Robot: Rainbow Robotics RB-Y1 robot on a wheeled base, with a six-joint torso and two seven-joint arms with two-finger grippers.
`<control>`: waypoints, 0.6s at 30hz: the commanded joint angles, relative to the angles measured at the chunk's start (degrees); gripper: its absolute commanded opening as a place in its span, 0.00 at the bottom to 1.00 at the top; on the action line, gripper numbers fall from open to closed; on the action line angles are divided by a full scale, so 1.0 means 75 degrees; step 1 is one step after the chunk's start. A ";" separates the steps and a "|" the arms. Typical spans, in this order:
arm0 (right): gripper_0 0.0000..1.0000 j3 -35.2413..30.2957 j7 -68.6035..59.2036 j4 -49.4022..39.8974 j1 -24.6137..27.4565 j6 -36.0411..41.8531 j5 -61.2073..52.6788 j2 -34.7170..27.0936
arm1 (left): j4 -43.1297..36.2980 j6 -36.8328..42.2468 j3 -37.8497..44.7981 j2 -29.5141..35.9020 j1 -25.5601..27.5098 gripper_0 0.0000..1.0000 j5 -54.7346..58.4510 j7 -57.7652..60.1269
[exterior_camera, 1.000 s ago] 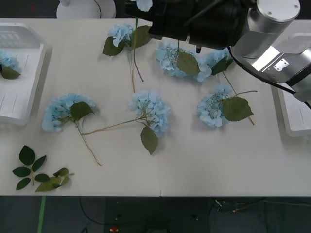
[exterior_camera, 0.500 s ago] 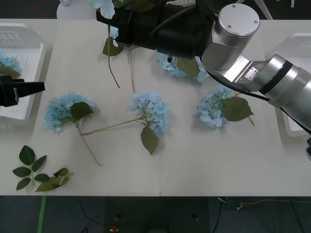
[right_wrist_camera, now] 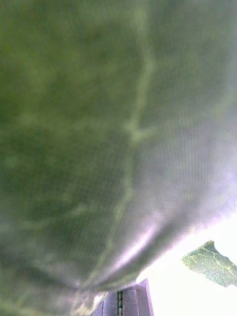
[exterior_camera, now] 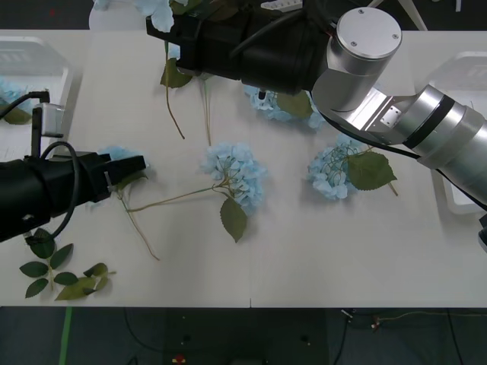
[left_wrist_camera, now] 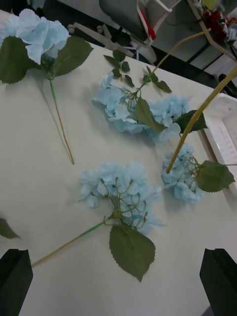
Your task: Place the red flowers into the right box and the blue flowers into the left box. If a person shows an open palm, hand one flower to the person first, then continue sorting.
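My right gripper [exterior_camera: 163, 32] reaches across the far side of the table, shut on a blue flower [exterior_camera: 157, 9] held in the air, its thin stem [exterior_camera: 172, 106] hanging down. A green leaf [right_wrist_camera: 118, 148] lies right against the right wrist camera. My left gripper [exterior_camera: 125, 172] is open just above another blue flower [exterior_camera: 122, 153] at the table's left. Several blue flowers lie on the table, one in the middle [exterior_camera: 237, 175] [left_wrist_camera: 121, 190]. The left box [exterior_camera: 34, 84] holds a blue flower [exterior_camera: 11, 94]. The right box [exterior_camera: 461, 199] is partly behind my right arm. Red flowers are in view beyond the table.
Loose green leaf sprigs [exterior_camera: 61, 270] lie near the front left corner. My right arm [exterior_camera: 396, 114] spans the far right of the table above more blue flowers [exterior_camera: 335, 169]. Bare tabletop runs along the front edge. A dark red cluster [left_wrist_camera: 213, 19] sits beyond the table.
My left arm has come in from the left and now hovers over the left flower. My right gripper carried its flower leftward along the far edge, then nearly stopped.
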 commanded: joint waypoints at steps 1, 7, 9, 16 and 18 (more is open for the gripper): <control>0.00 0.0085 0.0254 -0.0310 -0.0415 -0.0085 -0.0093 0.0110 | -0.0167 -0.0499 -0.0667 -0.0665 -0.0525 1.00 -0.0850 0.0726; 0.00 0.0085 0.0254 -0.0310 -0.0403 -0.0155 -0.0093 0.0086 | -0.0179 -0.0523 -0.0995 -0.1157 -0.1017 1.00 -0.1565 0.1171; 0.00 0.0085 0.0254 -0.0310 -0.0403 -0.0167 -0.0093 0.0074 | -0.0179 -0.0523 -0.1136 -0.1227 -0.1158 1.00 -0.1611 0.1171; 0.00 0.0085 0.0254 -0.0310 -0.0403 -0.0167 -0.0046 0.0039 | -0.0050 -0.0640 -0.1218 -0.1380 -0.1615 1.00 -0.2197 0.1276; 0.00 0.0085 0.0254 -0.0310 -0.0403 -0.0167 -0.0046 0.0039 | 0.0137 -0.0792 -0.1288 -0.1403 -0.1826 1.00 -0.2197 0.1288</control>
